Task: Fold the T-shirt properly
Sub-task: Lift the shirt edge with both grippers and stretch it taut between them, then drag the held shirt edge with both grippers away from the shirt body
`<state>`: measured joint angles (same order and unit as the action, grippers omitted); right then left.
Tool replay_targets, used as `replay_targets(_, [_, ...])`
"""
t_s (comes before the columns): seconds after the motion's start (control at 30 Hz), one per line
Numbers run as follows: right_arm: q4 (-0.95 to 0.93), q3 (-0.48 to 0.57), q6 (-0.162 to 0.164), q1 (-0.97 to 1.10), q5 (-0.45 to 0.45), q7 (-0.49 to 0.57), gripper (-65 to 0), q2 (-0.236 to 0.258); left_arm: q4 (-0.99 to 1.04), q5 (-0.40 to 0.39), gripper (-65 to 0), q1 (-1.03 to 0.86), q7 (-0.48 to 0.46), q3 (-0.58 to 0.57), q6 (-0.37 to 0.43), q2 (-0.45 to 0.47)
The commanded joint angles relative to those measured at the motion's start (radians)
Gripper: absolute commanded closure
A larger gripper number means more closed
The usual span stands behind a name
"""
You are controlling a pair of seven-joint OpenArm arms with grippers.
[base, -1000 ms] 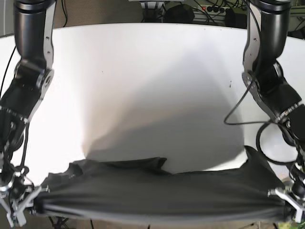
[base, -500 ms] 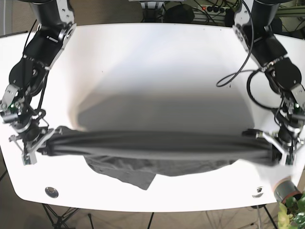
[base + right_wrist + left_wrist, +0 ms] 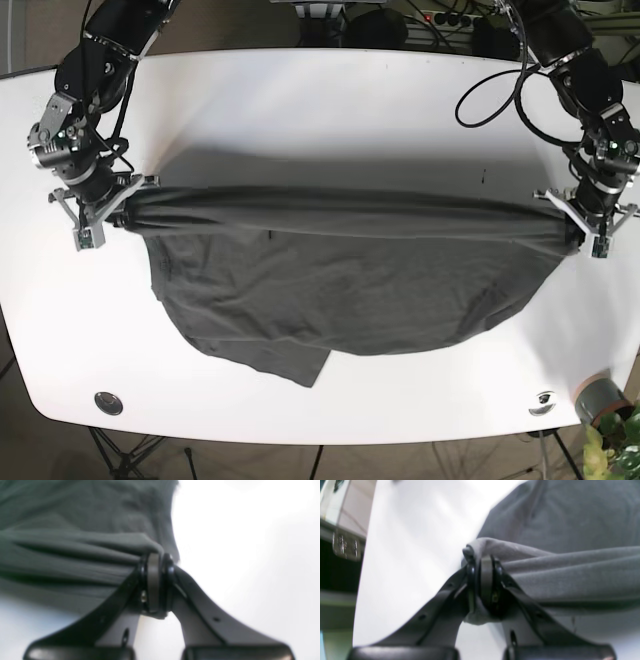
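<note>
T-shirt (image 3: 340,270) taut between left tool (image 3: 583,226) and right tool (image 3: 104,213), both clamped on it

The light is bright and comes from above. The white desk (image 3: 330,110) shines, and in the right wrist view it glows so much that no detail shows. A soft shadow lies just behind the shirt (image 3: 340,270). Both wrist pictures are blurry. The base picture is sharp but bends at its edges.

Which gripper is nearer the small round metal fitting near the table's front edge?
Right gripper, directly behind the round metal fitting. Left gripper is across the white table, holding the shirt's far end.
</note>
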<state>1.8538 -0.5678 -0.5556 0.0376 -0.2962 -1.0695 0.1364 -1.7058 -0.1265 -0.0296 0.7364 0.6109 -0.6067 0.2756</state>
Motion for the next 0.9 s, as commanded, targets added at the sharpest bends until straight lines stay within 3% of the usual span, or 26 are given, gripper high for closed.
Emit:
replay_targets(0.0, [0.034, -0.014, -0.001, 0.012, 0.005, 0.022, -2.2, 0.006, -0.021, 0.003, 0.0, -0.013, -0.021, 0.016, -0.006, 0.024])
replay_targets(0.13, [0.07, -0.014, -0.034, 0.074, 0.007, 0.022, -2.2, 0.001, -0.018, 0.011, 0.0, -0.063, -0.021, 0.019, -0.074, 0.027])
replay_targets(0.87, [0.068, -0.007, -0.036, 0.051, 0.007, 0.022, -2.2, -0.002, -0.015, 0.003, 0.0, -0.092, -0.021, 0.08, -0.091, 0.029])
